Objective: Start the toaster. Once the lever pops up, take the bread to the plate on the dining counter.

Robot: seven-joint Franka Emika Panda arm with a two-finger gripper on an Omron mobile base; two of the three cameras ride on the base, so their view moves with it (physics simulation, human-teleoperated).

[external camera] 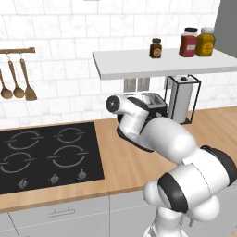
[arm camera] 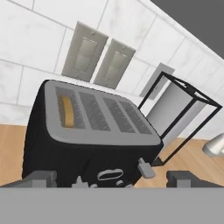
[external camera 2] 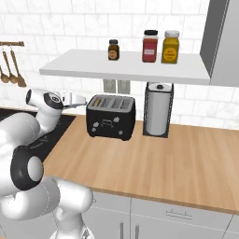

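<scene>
The black toaster (external camera 2: 111, 116) stands on the wooden counter against the tiled wall, beside the paper towel stand. A tan slice of bread (arm camera: 66, 111) sits low in its leftmost slot. A small pale lever (arm camera: 146, 168) sticks out of the toaster's front, near its right corner in the hand view. My gripper (external camera 2: 79, 99) hovers just left of the toaster's top, pointing at it, apart from it. Its fingertips (arm camera: 41, 178) stand wide apart, open and empty. In the left base view my arm covers most of the toaster (external camera: 156, 101). The plate and the dining counter are out of view.
A wire-framed paper towel stand (external camera 2: 158, 114) is right of the toaster. A white shelf (external camera 2: 126, 67) with three jars hangs above it. A black hob (external camera: 46, 155) lies to the left, with wooden utensils (external camera: 17, 85) on the wall. Bare wooden counter (external camera 2: 168, 163) stretches to the right.
</scene>
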